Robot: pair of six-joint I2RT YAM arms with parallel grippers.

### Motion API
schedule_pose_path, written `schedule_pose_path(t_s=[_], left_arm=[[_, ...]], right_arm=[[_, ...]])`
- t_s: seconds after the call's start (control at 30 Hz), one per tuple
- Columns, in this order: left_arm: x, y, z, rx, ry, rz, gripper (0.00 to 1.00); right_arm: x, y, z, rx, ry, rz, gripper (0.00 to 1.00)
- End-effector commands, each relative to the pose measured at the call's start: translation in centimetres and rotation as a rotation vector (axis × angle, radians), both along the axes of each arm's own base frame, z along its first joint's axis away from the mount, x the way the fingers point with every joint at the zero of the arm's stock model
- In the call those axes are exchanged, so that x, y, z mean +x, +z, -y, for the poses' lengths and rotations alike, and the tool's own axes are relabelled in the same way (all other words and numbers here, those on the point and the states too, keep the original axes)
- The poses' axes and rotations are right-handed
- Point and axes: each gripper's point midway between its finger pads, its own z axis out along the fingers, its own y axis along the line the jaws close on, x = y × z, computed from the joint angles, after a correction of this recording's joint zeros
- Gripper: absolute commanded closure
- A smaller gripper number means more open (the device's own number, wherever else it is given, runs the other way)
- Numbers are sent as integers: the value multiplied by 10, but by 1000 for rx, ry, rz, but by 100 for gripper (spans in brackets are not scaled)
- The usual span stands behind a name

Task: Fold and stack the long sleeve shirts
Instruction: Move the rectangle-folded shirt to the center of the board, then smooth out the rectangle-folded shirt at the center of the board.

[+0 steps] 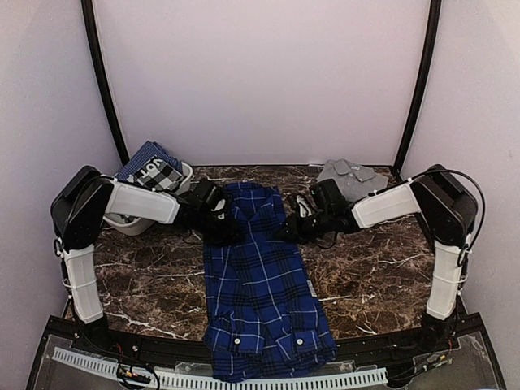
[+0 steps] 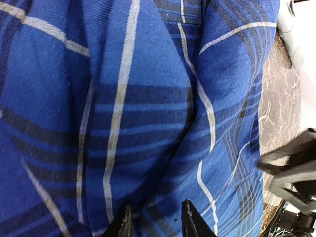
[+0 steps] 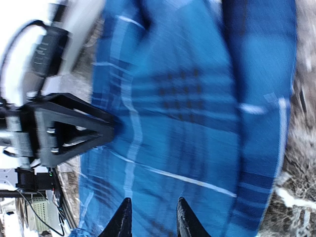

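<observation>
Blue-and-black, the plaid shirt (image 1: 260, 276) lies as a long strip down the middle of the table (image 1: 374, 276), its near end drooping over the edge. Soft and limp, it will likely sag, so its far corners look like the best holds. The left gripper (image 2: 155, 222) and right gripper (image 3: 152, 219) flank that end, fingertips slightly apart; whether either pinches cloth cannot be told. The grey shirt (image 1: 351, 175) sits far right and a basket (image 1: 185, 172) far left, neither obstructing.

L hand (image 1: 226, 227), R hand (image 1: 286, 231) inward, low
</observation>
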Motion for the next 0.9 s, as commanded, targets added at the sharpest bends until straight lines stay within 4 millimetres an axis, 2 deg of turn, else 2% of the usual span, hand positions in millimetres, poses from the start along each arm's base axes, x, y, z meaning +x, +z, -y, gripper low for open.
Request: schedule_pose_path(t_s=[0.0, 0.1, 0.17, 0.33, 0.37, 0.43, 0.5, 0.6, 0.7, 0.87], left_arm=[[2, 31, -20, 53, 23, 67, 67], [17, 48, -18, 53, 25, 120, 67], [30, 49, -21, 57, 40, 131, 67], [59, 48, -21, 38, 53, 140, 68], [64, 47, -24, 41, 54, 145, 68], [76, 43, -26, 41, 58, 151, 68], [87, 39, -28, 34, 60, 154, 68], [99, 31, -29, 31, 55, 156, 69], [105, 30, -29, 33, 48, 168, 69], [110, 41, -27, 36, 36, 190, 69]], right_arm=[[27, 51, -8, 45, -29, 177, 72], [43, 53, -23, 53, 1, 205, 75], [56, 46, -33, 61, 16, 200, 79], [94, 22, -46, 80, 25, 168, 87], [103, 17, -48, 88, 24, 163, 87], [126, 20, -58, 127, 24, 175, 87], [142, 4, -67, 147, 27, 144, 87], [160, -1, -79, 199, 26, 113, 82], [166, 0, -87, 248, 26, 78, 73], [167, 20, -88, 285, 32, 86, 66]])
